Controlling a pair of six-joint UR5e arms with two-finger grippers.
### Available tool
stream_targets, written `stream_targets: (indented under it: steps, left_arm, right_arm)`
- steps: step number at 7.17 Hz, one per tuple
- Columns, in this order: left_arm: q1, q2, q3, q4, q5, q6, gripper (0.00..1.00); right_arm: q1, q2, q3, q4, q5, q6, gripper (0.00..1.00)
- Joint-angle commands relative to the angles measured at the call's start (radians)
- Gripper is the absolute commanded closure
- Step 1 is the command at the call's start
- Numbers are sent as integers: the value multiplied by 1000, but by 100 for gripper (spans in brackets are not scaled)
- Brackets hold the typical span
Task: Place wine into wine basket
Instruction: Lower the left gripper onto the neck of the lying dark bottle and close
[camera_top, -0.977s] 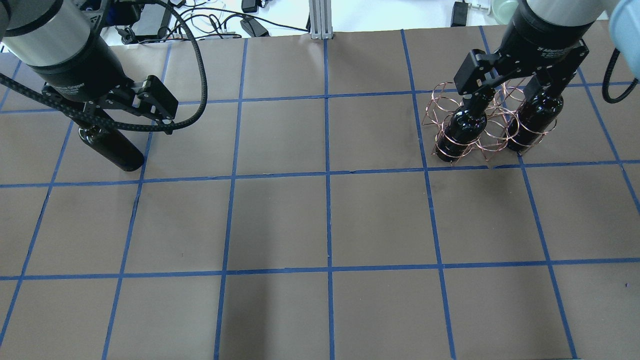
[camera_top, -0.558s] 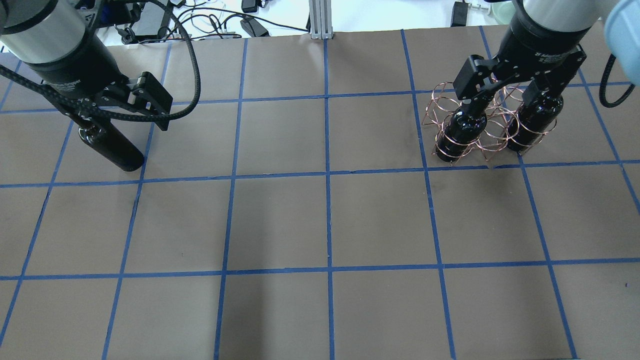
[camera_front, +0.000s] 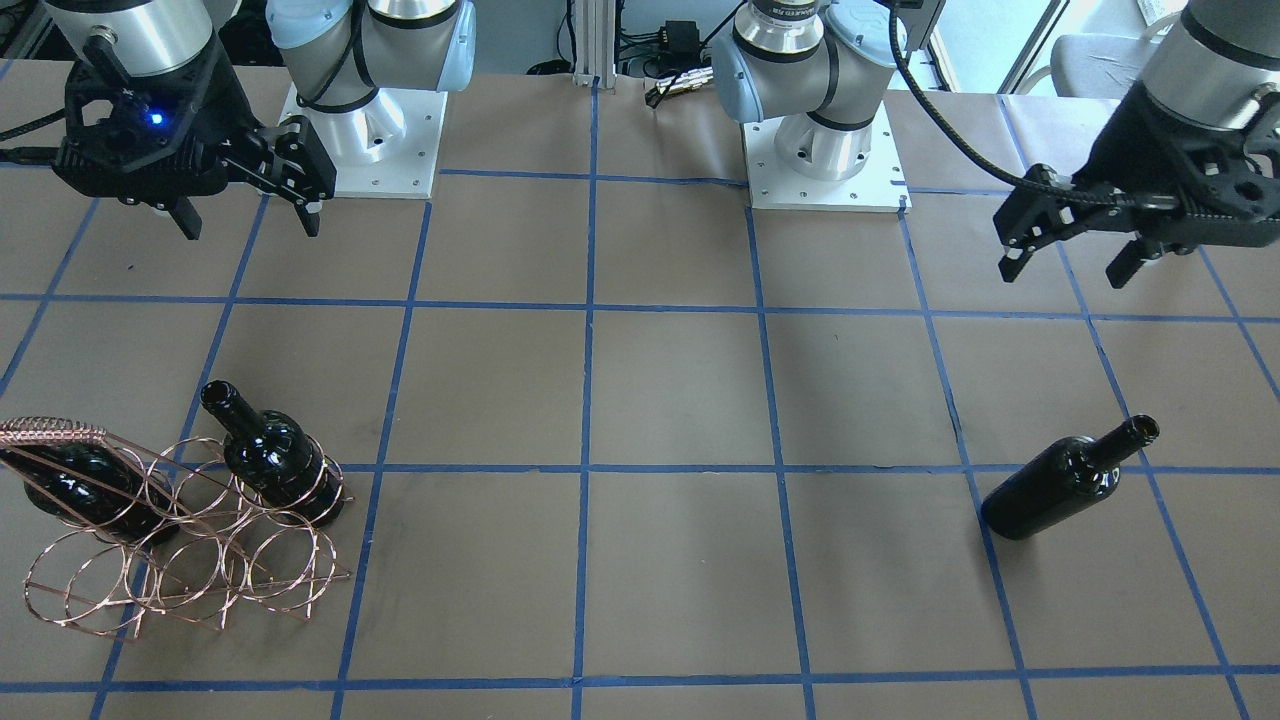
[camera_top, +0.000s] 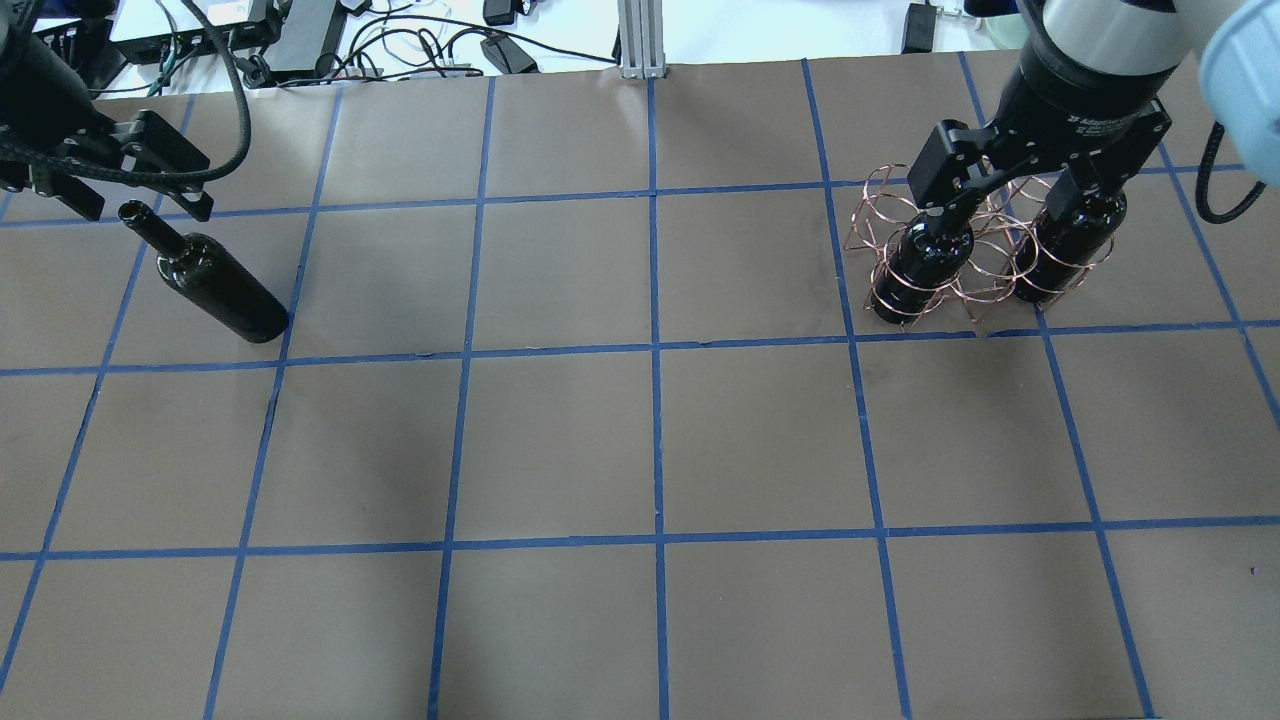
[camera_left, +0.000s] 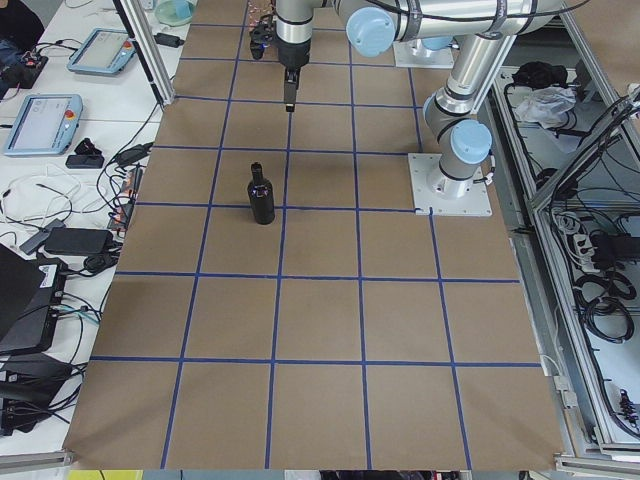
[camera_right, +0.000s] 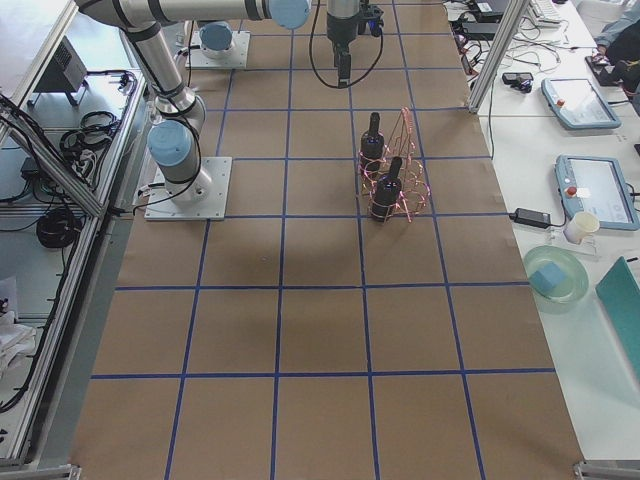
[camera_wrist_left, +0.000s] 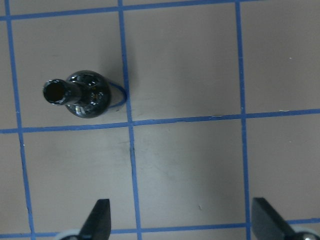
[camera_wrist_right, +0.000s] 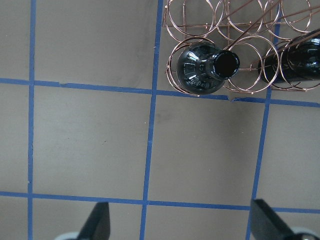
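Note:
One wine bottle (camera_top: 205, 285), glossy near-black, stands upright and alone on the table's left side; it also shows in the front view (camera_front: 1065, 480) and the left wrist view (camera_wrist_left: 82, 94). My left gripper (camera_top: 140, 205) is open and empty, raised above the table behind the bottle, apart from it. The copper wire wine basket (camera_top: 975, 270) stands at the right rear and holds two more bottles (camera_top: 920, 265) (camera_top: 1070, 245). My right gripper (camera_top: 1010, 200) is open and empty, raised above the basket (camera_wrist_right: 240, 20).
The table is brown paper with a blue tape grid. Cables and power bricks (camera_top: 400, 40) lie beyond its far edge. The two arm bases (camera_front: 360, 140) (camera_front: 825, 150) stand on white plates on the robot's side.
My left gripper has drawn back and to the left, off the lone bottle, so its neck and mouth now show. The bottle has not moved. My right gripper has shifted slightly.

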Motion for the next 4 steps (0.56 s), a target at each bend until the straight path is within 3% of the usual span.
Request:
stream_targets:
  steps: [1,4]
  left_arm:
    - [99,-86,34,46,2,74,0]
    - [132,-219,46,174,-5,87,0]
  right_arm:
    - [0,-1,0,-7,-1,0,0]
    - [0,-1,-1,-11,1,1,0]
